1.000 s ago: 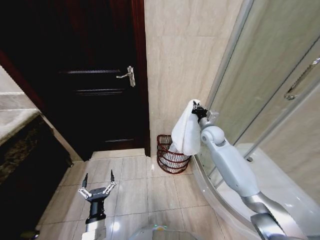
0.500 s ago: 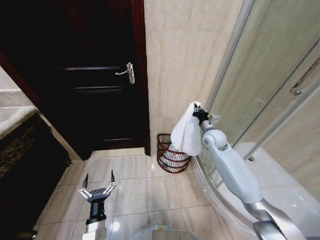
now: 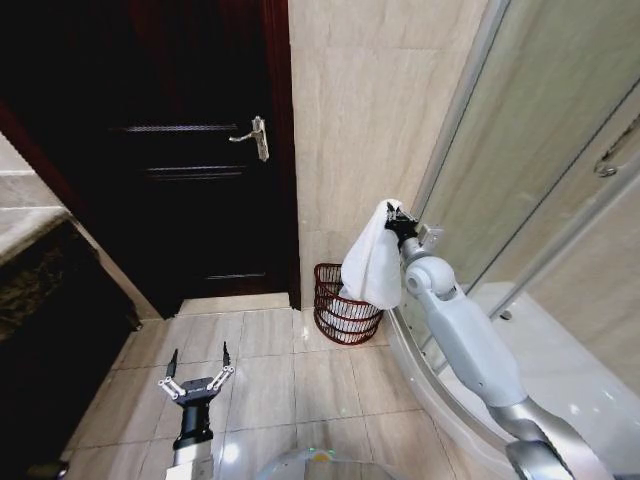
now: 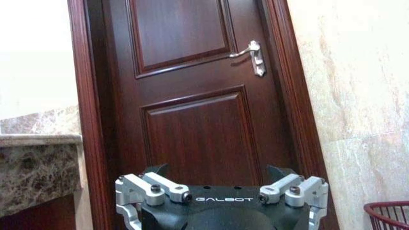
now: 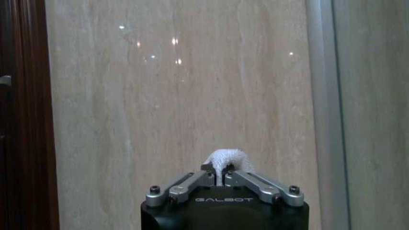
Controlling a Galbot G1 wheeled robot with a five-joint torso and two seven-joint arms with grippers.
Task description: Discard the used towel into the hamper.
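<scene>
A white towel [image 3: 372,262] hangs from my right gripper [image 3: 393,215], which is shut on its top fold; the pinched tuft of towel [image 5: 225,160] shows between the fingers in the right wrist view. The towel's lower end hangs just above the rim of the hamper [image 3: 343,306], a round reddish-brown slatted basket on the floor against the wall. An edge of the hamper [image 4: 388,215] also appears in the left wrist view. My left gripper [image 3: 196,372] waits low over the floor tiles, open and holding nothing.
A dark wooden door [image 3: 190,150] with a metal handle [image 3: 255,137] stands shut left of the hamper. A curved glass shower enclosure [image 3: 540,190] lies right beside my right arm. A marble counter [image 3: 30,240] sits at the left. Tiled floor [image 3: 290,380] lies between.
The whole picture has shifted slightly, so the camera has moved. The towel stays hanging from my right gripper over the hamper, and the left arm has not moved.
</scene>
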